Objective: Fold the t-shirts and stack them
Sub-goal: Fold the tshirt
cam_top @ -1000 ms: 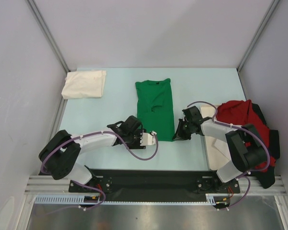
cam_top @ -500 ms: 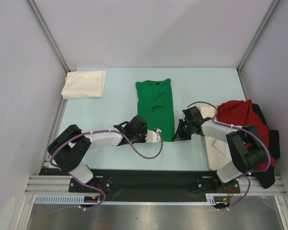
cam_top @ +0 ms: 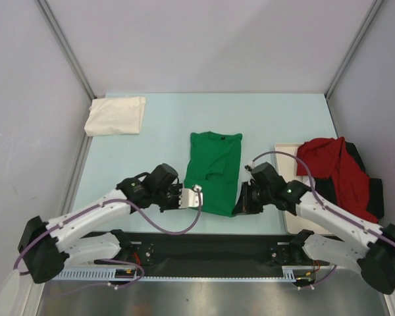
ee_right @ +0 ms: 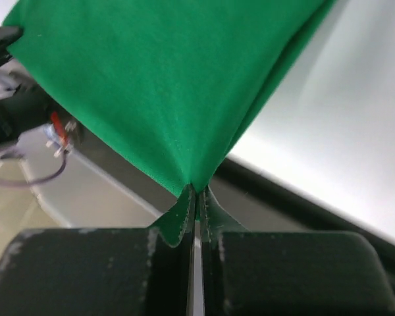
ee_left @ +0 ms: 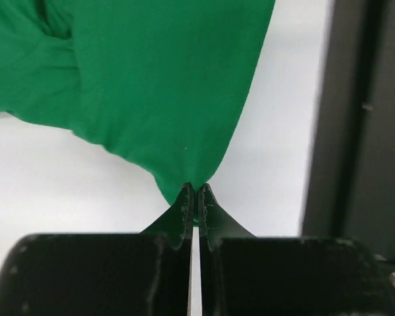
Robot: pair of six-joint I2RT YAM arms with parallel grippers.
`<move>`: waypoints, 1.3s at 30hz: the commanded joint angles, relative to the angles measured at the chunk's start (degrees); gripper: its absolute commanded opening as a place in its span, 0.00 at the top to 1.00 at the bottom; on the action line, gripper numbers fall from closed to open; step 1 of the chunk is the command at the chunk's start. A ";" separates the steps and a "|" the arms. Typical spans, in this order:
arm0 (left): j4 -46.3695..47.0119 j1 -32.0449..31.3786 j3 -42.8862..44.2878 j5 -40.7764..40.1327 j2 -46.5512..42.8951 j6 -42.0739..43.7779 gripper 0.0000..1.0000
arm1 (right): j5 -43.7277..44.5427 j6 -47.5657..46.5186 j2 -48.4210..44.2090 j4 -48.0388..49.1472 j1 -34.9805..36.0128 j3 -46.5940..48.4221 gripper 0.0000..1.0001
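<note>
- The left end effector has its two fingertips pressed together on a near corner of the green t-shirt. The cloth fans out from the pinch in a taut point.
- The right end effector is likewise clamped on the shirt's other near corner. In the right wrist view, green fabric spreads away from the closed tips, with the pale surface and a dark rail visible past its edge.
- In the top view the two arms reach inward from either side. The left end effector sits at the shirt's near-left corner and the right end effector at its near-right corner.
- The green t-shirt lies lengthwise in the middle of the surface, collar away from the arms, folded into a narrow band.
- A folded cream-white t-shirt rests at the far-left corner, well apart from the green one.
- At the right edge a red t-shirt lies crumpled over a dark t-shirt.
- Both lie partly on a white tray.
</note>
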 commanded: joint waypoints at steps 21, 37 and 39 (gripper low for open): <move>-0.42 21.33 42.29 -0.32 35.93 -7.50 1.00 | -0.88 -11.31 31.27 5.22 -28.56 29.20 1.00; 10.09 23.80 58.12 -9.25 57.48 -16.44 0.54 | 4.73 -7.09 49.39 12.08 -32.33 40.54 0.53; 11.53 24.15 59.96 -13.40 58.80 -17.95 0.52 | 7.19 -7.44 48.35 13.58 -32.43 41.25 0.52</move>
